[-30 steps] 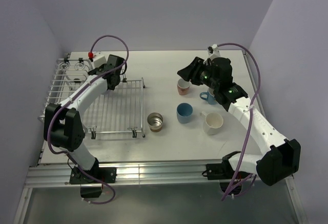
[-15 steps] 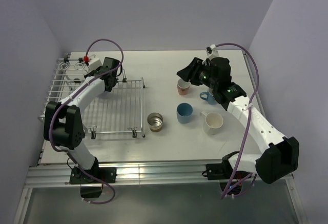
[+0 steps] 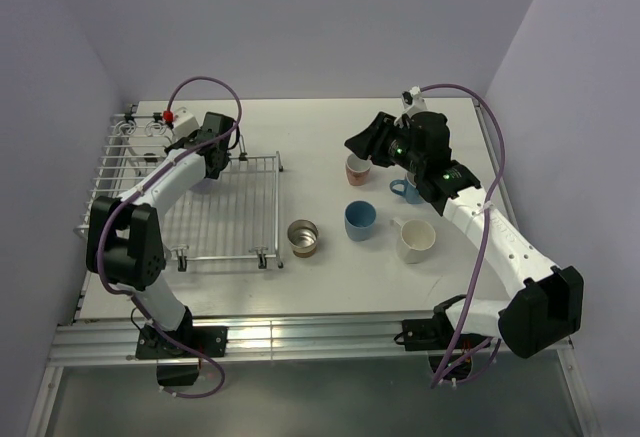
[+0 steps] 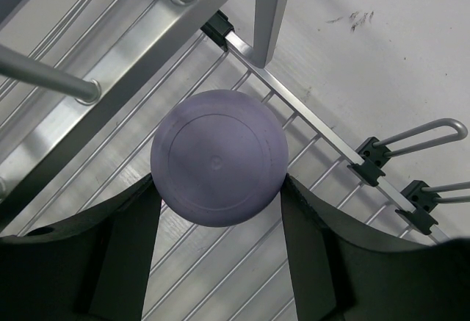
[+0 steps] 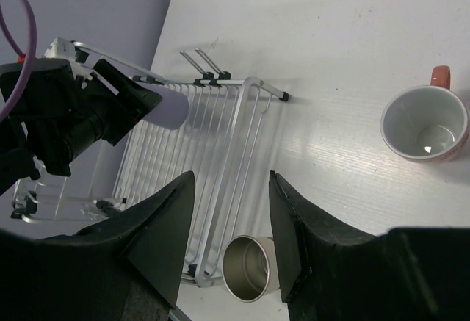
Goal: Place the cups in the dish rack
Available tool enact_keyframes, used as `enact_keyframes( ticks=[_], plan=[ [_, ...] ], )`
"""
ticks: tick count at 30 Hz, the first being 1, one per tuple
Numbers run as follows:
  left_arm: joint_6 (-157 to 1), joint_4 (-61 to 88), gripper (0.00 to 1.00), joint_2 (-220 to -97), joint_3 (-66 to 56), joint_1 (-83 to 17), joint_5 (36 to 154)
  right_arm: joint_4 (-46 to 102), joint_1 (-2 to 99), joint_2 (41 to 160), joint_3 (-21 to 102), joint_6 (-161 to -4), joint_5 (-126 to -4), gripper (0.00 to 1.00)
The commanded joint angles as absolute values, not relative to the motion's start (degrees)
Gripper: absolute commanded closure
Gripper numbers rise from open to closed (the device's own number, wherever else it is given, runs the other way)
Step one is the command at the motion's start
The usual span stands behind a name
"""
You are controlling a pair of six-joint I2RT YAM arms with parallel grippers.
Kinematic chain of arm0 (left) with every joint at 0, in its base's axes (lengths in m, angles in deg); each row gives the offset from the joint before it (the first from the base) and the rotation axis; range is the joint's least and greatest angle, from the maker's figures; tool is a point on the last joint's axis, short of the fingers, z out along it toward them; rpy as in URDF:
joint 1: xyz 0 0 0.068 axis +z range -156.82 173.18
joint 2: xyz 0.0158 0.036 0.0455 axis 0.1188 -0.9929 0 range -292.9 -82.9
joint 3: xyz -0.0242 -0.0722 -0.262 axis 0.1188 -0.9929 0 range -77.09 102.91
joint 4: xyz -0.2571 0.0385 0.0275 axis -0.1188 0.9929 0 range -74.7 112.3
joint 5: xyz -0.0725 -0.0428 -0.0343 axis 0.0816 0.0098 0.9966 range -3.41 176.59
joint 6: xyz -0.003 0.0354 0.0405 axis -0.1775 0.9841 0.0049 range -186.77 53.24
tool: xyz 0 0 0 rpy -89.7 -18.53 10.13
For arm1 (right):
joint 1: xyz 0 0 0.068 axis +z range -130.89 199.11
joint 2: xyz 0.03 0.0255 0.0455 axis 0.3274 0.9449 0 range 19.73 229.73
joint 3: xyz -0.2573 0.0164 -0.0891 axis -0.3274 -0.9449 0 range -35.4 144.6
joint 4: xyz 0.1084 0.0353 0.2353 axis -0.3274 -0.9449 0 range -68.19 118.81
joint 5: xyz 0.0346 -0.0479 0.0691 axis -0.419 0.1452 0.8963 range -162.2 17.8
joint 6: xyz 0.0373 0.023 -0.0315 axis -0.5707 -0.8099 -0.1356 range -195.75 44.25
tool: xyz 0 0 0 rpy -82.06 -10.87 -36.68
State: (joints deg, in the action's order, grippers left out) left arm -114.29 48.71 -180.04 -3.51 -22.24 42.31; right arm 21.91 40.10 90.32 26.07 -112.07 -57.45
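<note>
My left claw (image 4: 219, 185) is clamped on the lavender cup (image 4: 218, 157), one finger (image 4: 125, 218) pressed on each side. The cup is upside down, flat base facing the wrist camera. It sits over the wires of the rack (image 4: 316, 123), near the middle of the rack's back edge. Cannot tell if the rim touches the wires or hangs just above them. From the top view my left claw (image 3: 205, 165) points down at the back of the rack (image 3: 230, 222), and only a sliver of the cup shows under it.

My right claw (image 5: 230, 181) is partly open with nothing between the fingers. It hovers above the tabletop (image 3: 320, 127), well apart from the rack, angled toward it. In its wrist view I see the rack (image 5: 220, 152), the lavender cup (image 5: 172, 108) in the other claw, the steel cup (image 5: 248, 268) and the pink mug (image 5: 426, 124).

The other five cups are on the tabletop, all upright, right of the rack. The steel cup (image 3: 303, 237) stands just beside the rack's near right corner. The pink mug (image 3: 357, 169) is right under my right claw (image 3: 362, 142). The mid-blue cup (image 3: 360, 220) is nearer the front. The cream mug (image 3: 416, 240) is to its right, handle pointing left. The light blue mug (image 3: 405, 190) is half hidden under my right arm.
</note>
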Motion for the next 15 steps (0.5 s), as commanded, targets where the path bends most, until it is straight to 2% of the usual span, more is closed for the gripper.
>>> enact_keyframes(
  ticks=[1, 3, 5, 15],
  plan=[
    [-115.46, 47.12, 0.36, -180.63, -4.05, -21.24, 42.20, 24.15, 40.03, 89.96, 26.12, -111.17, -56.82, 0.48],
    [-115.54, 47.03, 0.27, -180.37, -4.14, -21.24, 42.11, 24.24, 40.03, 89.95, 26.12, -111.17, -56.90, 0.48],
    [-115.37, 46.85, 0.22, -180.19, -4.23, -21.24, 42.20, 24.24, 40.20, 90.04, 26.21, -111.17, -56.90, 0.48],
    [-115.37, 46.59, 0.10, -178.96, -4.75, -21.24, 41.68, 24.41, 40.73, 90.57, 26.30, -111.17, -56.99, 0.48]
  ],
)
